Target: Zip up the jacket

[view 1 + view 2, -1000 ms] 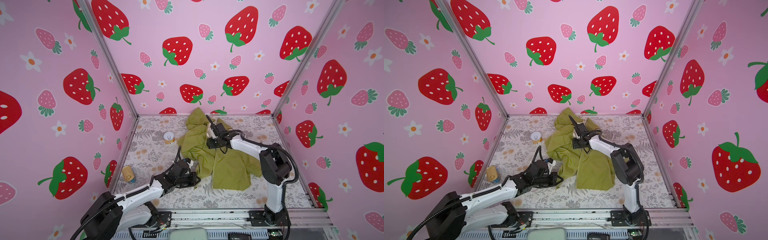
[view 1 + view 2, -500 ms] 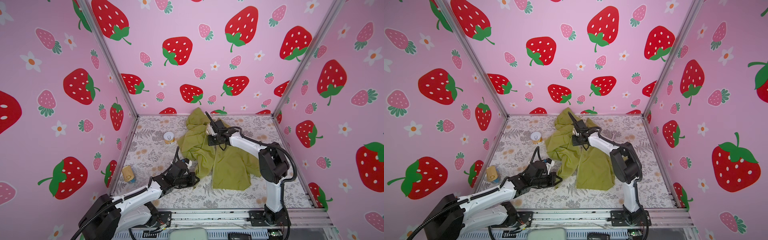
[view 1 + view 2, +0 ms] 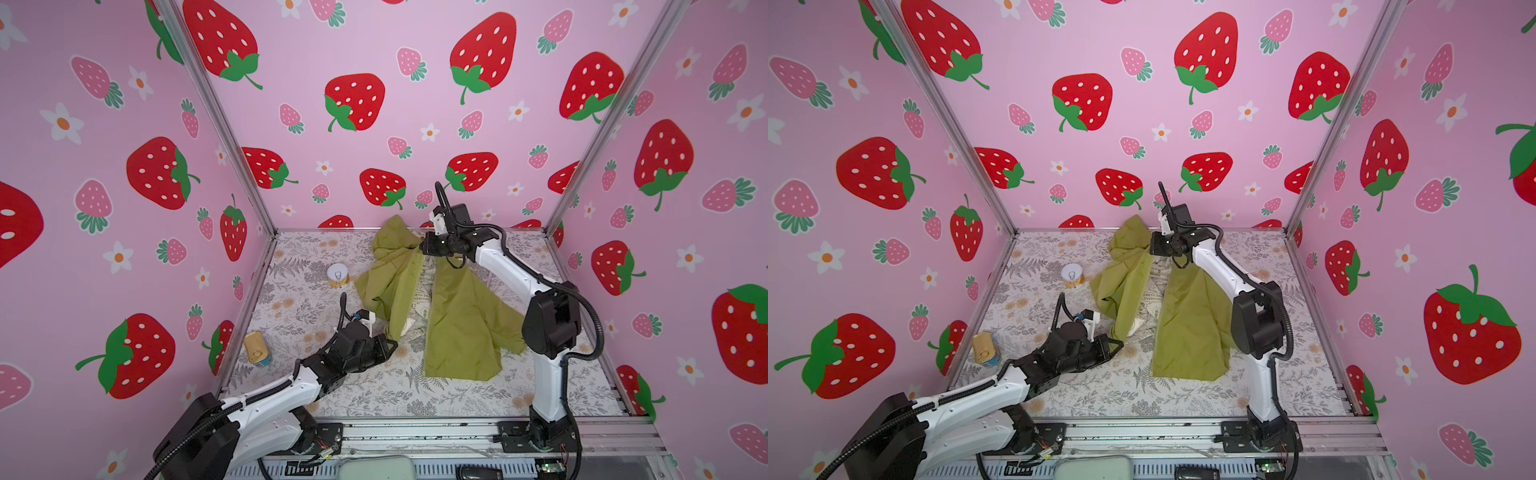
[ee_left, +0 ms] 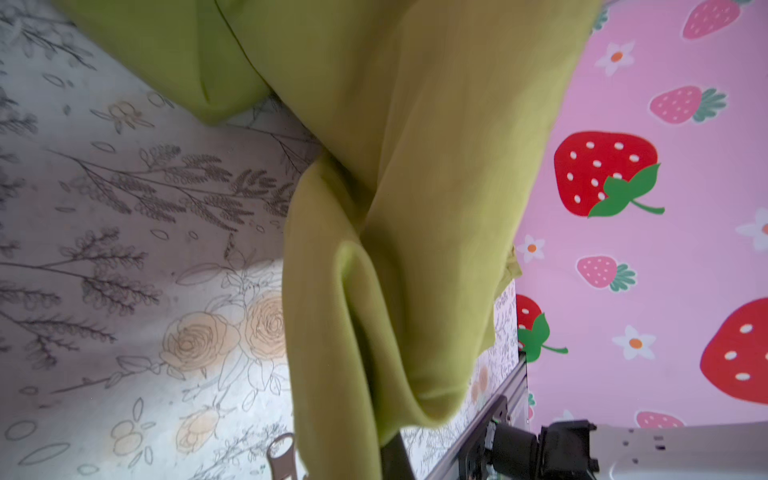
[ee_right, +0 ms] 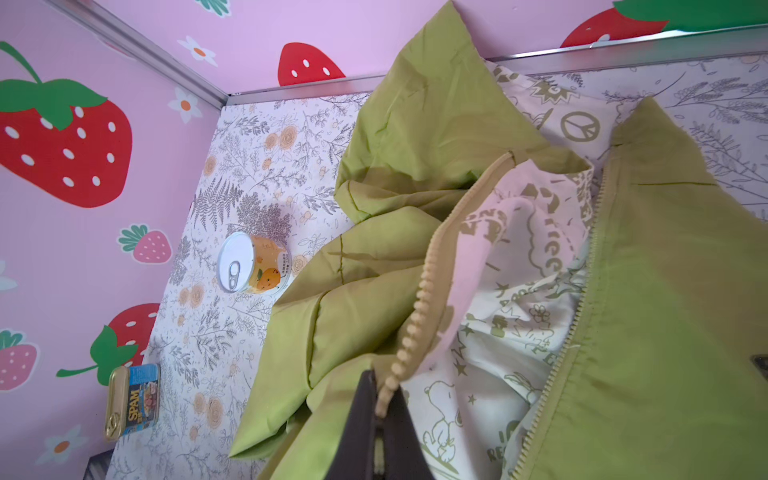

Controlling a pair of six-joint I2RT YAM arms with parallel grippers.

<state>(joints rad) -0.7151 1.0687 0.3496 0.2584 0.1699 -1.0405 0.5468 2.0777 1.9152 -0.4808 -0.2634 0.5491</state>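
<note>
Since a second ago our right gripper [image 3: 423,248] has travelled from the middle of the jacket [image 3: 457,328] up to its collar end by the back wall, and its jaws, then partly apart, have come together. The front has been drawn open with it, so more lining shows.

Reading from the left, we see a Spam tin [image 3: 257,348] at the table's left edge, and a fruit can [image 3: 338,275] farther back, both clear of the cloth. Next, our left gripper [image 3: 391,343] is held a little above the floral table [image 3: 374,399], jaws closed on the lower corner of the jacket's left panel.

The jacket is thin olive-green fabric lying right of centre on the table. Its two front panels are spread apart over a strip of cream lining [image 5: 519,316] printed with green words and cartoon figures. Its long axis runs from the back wall to the near rail: the hood [image 3: 392,235] points at the wall, the hem at us. The zipper teeth [image 5: 419,299] stand unjoined on both edges.

At the right, the right gripper is clamped on the left panel's zipper edge, lifting it.
</note>
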